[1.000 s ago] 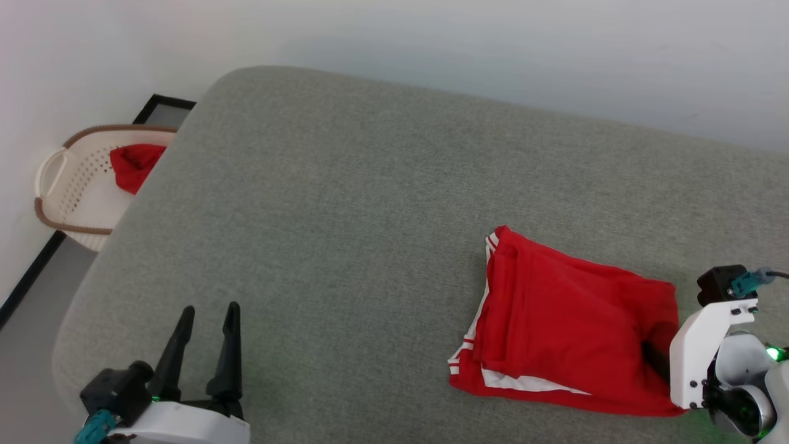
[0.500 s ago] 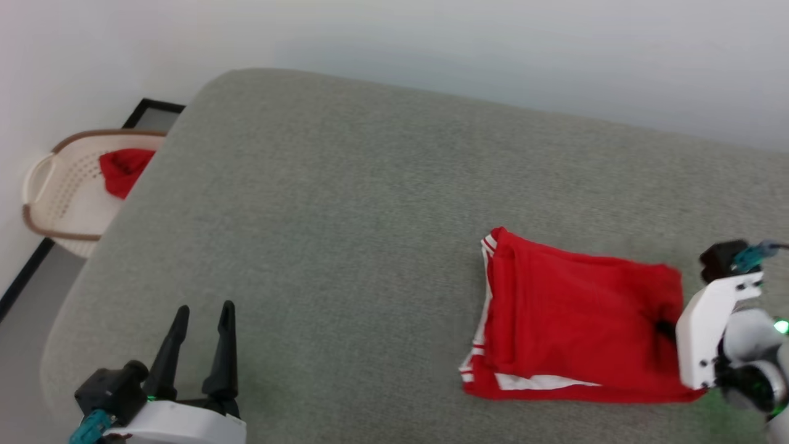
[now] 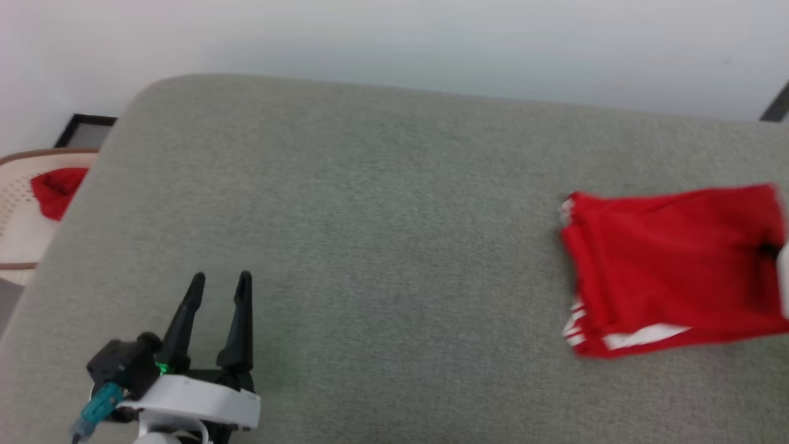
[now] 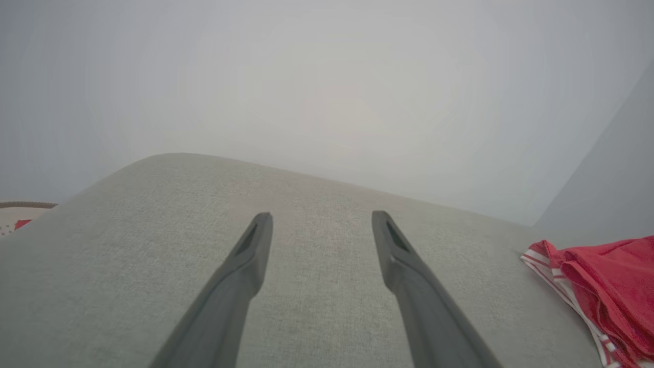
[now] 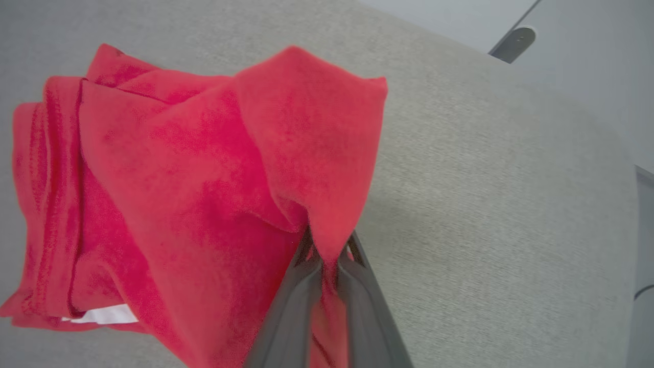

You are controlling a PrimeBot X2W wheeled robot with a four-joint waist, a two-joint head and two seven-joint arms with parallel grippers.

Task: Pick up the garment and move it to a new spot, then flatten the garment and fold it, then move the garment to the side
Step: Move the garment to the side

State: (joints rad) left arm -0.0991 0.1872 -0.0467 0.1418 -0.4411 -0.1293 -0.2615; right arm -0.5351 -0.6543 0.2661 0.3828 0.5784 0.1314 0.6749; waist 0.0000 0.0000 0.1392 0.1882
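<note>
Far left you've got a cream plastic basket [image 3: 18,237], perforated walls, brown woven-look rim, sitting beside the cushion. A small plain red cloth [image 3: 54,190] is bunched inside it. A dark rectangular frame [image 3: 83,126] is just behind it, against the pale smooth wall [image 3: 394,37]. The big surface is a grey-green upholstered cushion [image 3: 370,216]: coarse woven fabric, rounded corners, soft edges, flat top

Your left gripper [image 3: 222,279] is at lower left over the cushion. It has two long dark tapered fingers, matte, on a white body with a teal connector. Jaws are spread wide with nothing between them. In the left wrist view the left gripper [image 4: 322,217] has only bare cushion fabric between its fingers

Over to the right, the garment [image 3: 672,265] lies on the cushion near its right end, well apart from the left gripper. It's bright red soft jersey, folded into a rough rectangle of stacked layers, with red-and-white stripe trim on its left edge and a white strip at the lower front. It's motion-blurred in the head view. The left wrist view catches the garment [image 4: 608,276] at the right edge, striped trim showing

Your right gripper [image 5: 327,255] is clamped on the garment at its right edge. In the right wrist view the two dark fingers pinch close together on red cloth, and the garment [image 5: 179,179] bunches into a peaked fold above the fingertips
</note>
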